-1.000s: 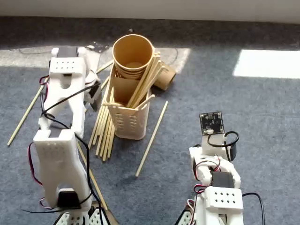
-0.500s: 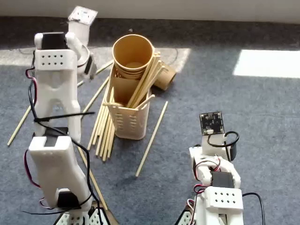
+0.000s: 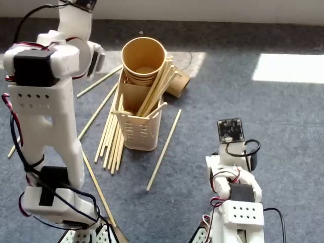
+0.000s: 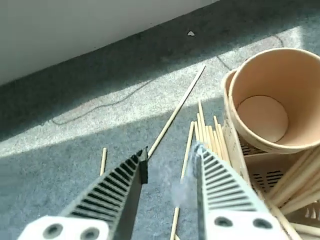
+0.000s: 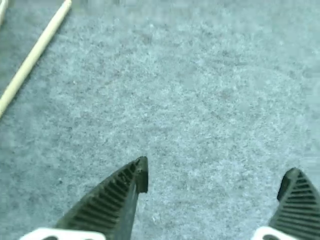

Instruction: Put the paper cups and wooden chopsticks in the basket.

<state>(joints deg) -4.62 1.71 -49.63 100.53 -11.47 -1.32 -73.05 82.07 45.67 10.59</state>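
Paper cups are stacked in the basket, with chopsticks strewn on the carpet beside it. The left arm has been raised high since a second ago. The left gripper is seen parted and empty in its wrist view, and the right gripper is spread wide near a loose chopstick.

The cream slotted basket stands upright on the grey carpet. At its far end sits a nested stack of tan paper cups, mouth up, the top one empty. Another cup lies on its side just right of the basket. Several wooden chopsticks lean inside the basket against the stack. More are on the carpet (all pale, bare wood) — a bundle alongside the basket's left wall, a single stick at its right, and a few loose sticks farther left.
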